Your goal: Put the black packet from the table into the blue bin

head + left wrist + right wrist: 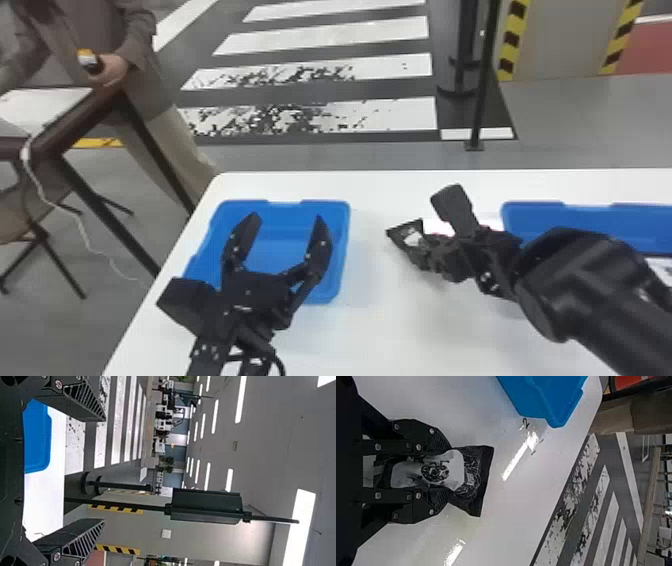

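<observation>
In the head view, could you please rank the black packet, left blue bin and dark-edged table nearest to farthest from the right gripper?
1. Black packet, held in the right gripper.
2. Left blue bin, on its left.
3. Dark-edged table, far left.

Left blue bin (285, 204) stands on white table (370, 340). Left gripper (287, 220) is over left blue bin, two fingers spread apart. Right gripper (425, 250) is to right of left blue bin, with black packet (406, 232) held, its end directed toward same bin but apart from it. Right blue bin (532, 220) is farther right of it, partly behind right arm. Beyond left blue bin, white floor stripes (325, 35); dark table (90, 117) is beyond it, to left.
</observation>
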{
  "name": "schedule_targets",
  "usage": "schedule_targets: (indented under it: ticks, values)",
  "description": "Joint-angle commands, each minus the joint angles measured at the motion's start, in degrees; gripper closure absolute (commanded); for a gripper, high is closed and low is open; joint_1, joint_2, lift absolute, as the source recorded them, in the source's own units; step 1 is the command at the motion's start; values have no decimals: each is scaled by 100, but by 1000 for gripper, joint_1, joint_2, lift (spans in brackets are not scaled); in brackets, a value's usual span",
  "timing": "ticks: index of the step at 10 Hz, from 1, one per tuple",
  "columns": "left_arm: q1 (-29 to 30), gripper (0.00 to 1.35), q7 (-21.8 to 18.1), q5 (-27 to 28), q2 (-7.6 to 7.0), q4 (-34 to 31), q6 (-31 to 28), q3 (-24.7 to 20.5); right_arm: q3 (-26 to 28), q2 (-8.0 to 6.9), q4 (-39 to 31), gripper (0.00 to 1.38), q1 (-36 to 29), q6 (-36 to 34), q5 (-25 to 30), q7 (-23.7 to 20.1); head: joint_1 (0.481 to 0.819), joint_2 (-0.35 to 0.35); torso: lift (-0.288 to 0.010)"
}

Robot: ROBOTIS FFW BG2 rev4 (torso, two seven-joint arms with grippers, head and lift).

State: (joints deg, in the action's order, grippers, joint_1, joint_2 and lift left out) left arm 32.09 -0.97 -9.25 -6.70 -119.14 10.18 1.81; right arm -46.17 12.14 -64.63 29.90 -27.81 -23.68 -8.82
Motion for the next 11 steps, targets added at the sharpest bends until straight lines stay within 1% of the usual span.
schedule_targets:
  ticks: [1, 2, 3, 4, 5, 6, 7, 8, 9, 10, 11]
  values:
    - [53, 127, 0, 0, -15, -4, 37, -21, 767, 51, -561, 889, -473, 377, 140, 56, 695, 241, -110]
    - [67, 127, 0, 0, -7, -4, 23, -33, 1829, 34, -1545, 889, -1190, 377, 745, 249, 695, 239, -110]
    - [95, 127, 0, 0, -7, -4, 23, -44, 2686, -19, -2291, 889, -1780, 307, 1145, 346, 695, 210, -110]
    - [95, 127, 0, 0, -7, -18, 23, -44, 3326, -36, -2895, 889, -2273, 11, 1397, 399, 695, 188, -110]
    - [95, 127, 0, 0, -7, -18, 23, -44, 3886, -54, -3317, 889, -2723, -326, 1614, 407, 695, 131, -110]
    - [109, 127, 0, 0, -7, -18, 23, -55, 4240, -54, -3584, 889, -3088, -664, 1705, 399, 695, 73, -110]
    - [109, 127, 0, 0, -7, -18, 23, -55, 4423, -54, -3725, 889, -3327, -804, 1728, 249, 695, 19, -110]
    - [95, 127, 0, 0, -7, -18, 23, -55, 4446, -54, -3922, 889, -3468, -1029, 1877, 196, 695, -13, -110]
    - [81, 128, 0, 0, -7, -18, 23, -33, 4446, -63, -3753, 866, -3426, -1029, 1957, 161, 695, -20, -110]
    - [81, 128, -9, 0, -7, -18, 23, -21, 4457, -63, -3612, 553, -3313, -1001, 2025, 38, 695, -31, -110]
    - [81, 127, 0, 0, -7, -18, 37, -33, 4526, -63, -3739, 121, -3398, -804, 2139, -41, 695, -36, -110]
